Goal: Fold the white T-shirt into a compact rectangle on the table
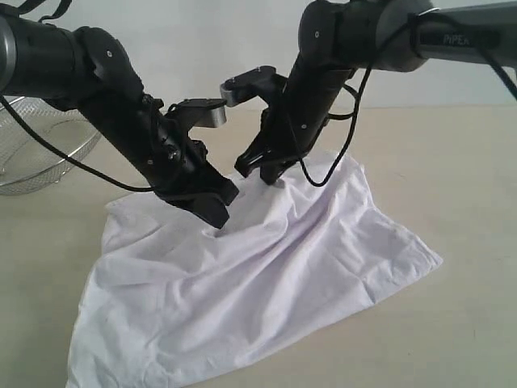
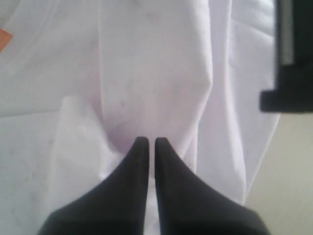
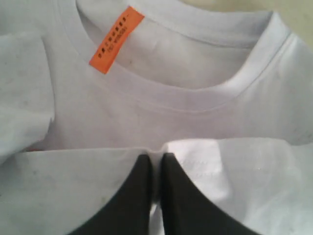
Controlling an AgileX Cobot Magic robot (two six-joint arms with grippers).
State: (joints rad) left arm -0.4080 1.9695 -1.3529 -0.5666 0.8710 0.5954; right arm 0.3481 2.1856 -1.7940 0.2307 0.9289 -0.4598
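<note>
1. Found white T-shirt (image 1: 266,275) rumpled on the surface (image 1: 468,162), covering lower left to centre right of the exterior frame.
2. Judged its long axis as running from the lower left corner up toward the right middle.
3. Found left end effector (image 1: 220,217) closed, holding nothing, just above the cloth at centre frame.
4. Found right end effector (image 1: 266,174) closed likewise, nipping a folded edge just short of the collar (image 3: 195,105), with orange neck tag (image 3: 116,39) close beyond the tips.
5. Noted right grip on the shirt's upper edge and the empty left near it in the exterior frame, with the bulk of cloth trailing away toward lower frame.
6. Judged the coming move to turn on that: releasing the pinched edge. Rated neither arm clearly nearer; placed left slightly lower and further left.
</note>
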